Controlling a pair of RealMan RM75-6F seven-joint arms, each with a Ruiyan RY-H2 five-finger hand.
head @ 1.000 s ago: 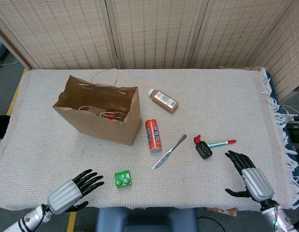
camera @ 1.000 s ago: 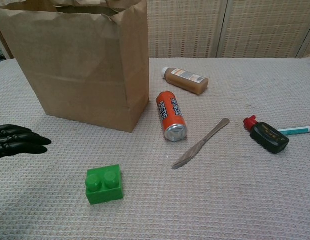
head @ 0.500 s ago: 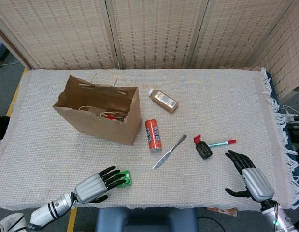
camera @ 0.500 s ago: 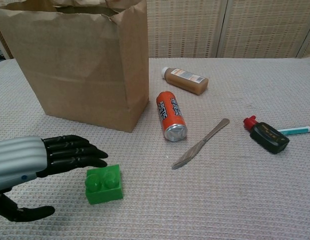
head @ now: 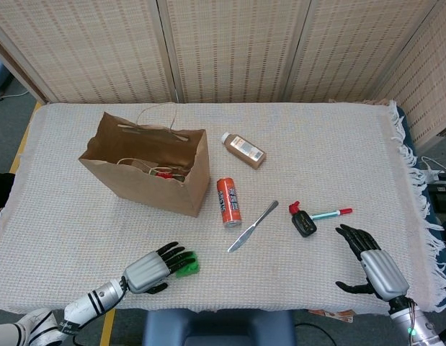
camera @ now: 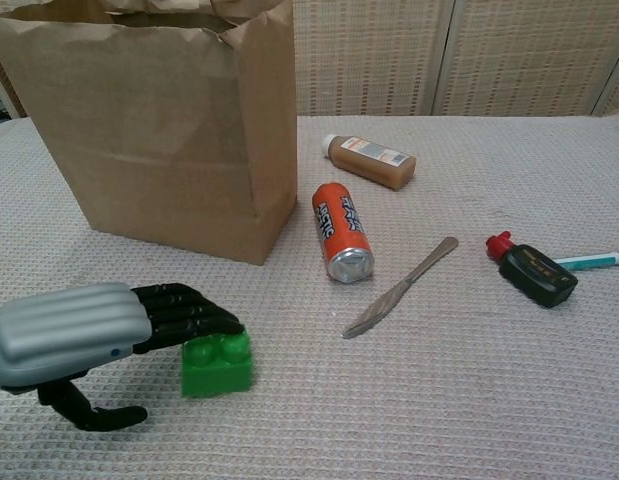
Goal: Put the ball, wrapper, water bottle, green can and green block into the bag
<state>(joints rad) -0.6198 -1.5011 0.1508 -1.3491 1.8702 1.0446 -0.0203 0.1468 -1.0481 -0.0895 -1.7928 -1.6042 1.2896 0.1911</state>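
Green block (camera: 218, 363) sits on the cloth in front of the bag (camera: 159, 120), left hand's (camera: 99, 335) fingers (camera: 189, 315) draped over its top, thumb apart below. Right hand (head: 370, 261) hovers spread near the table edge, holding nothing.

— What's sitting on that cloth-covered bench (head: 338, 144)?
— A green block (camera: 219, 364) under the left fingers (camera: 189, 310). Beyond them the paper bag (head: 147, 173); to their right an orange can (head: 228, 202), brown bottle (head: 243, 150), knife (head: 253, 225), black bottle (head: 303, 220), marker (head: 332, 213).
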